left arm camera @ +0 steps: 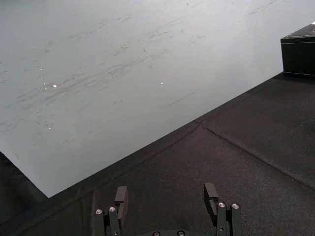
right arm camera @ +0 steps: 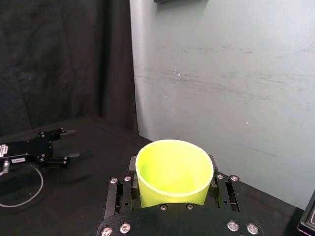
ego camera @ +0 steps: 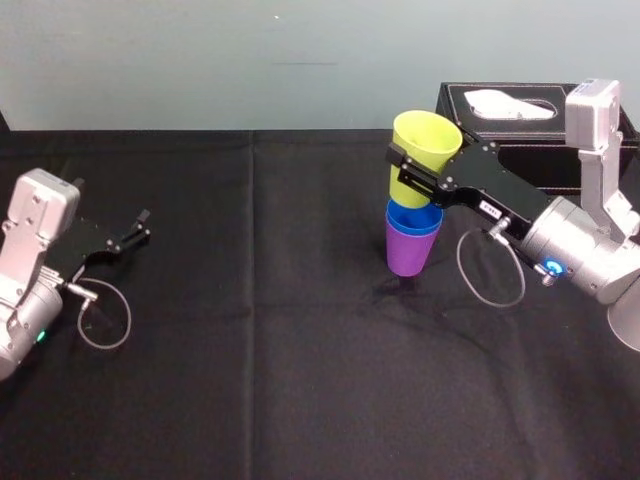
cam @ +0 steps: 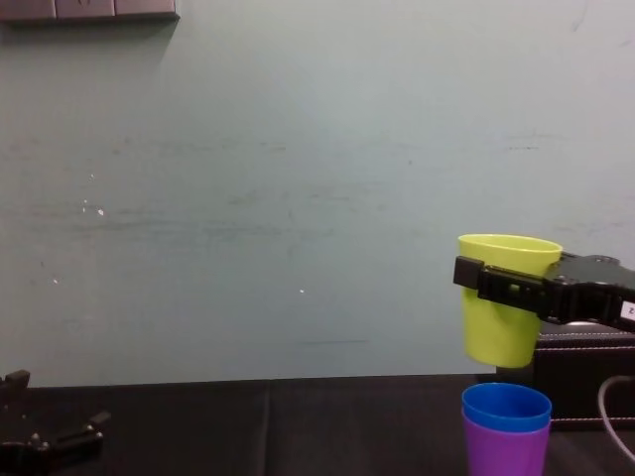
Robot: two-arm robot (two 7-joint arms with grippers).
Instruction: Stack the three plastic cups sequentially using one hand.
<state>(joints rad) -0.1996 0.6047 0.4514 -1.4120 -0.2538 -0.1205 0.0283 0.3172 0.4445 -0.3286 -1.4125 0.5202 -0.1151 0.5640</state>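
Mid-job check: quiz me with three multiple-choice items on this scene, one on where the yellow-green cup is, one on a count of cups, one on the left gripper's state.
1. Where is the yellow-green cup?
A. Standing by itself
B. Held by the right gripper above the blue cup
C. Lying tipped over

2. How many cups are already nested on the table?
A. None
B. Two
C. Three

3. The left gripper is:
A. shut on a cup
B. shut, empty
C. open, empty

Answers:
1 B: the chest view shows a gap beneath it.
2 B: the blue cup sits in the purple cup.
3 C: its jaws stand apart with nothing between.
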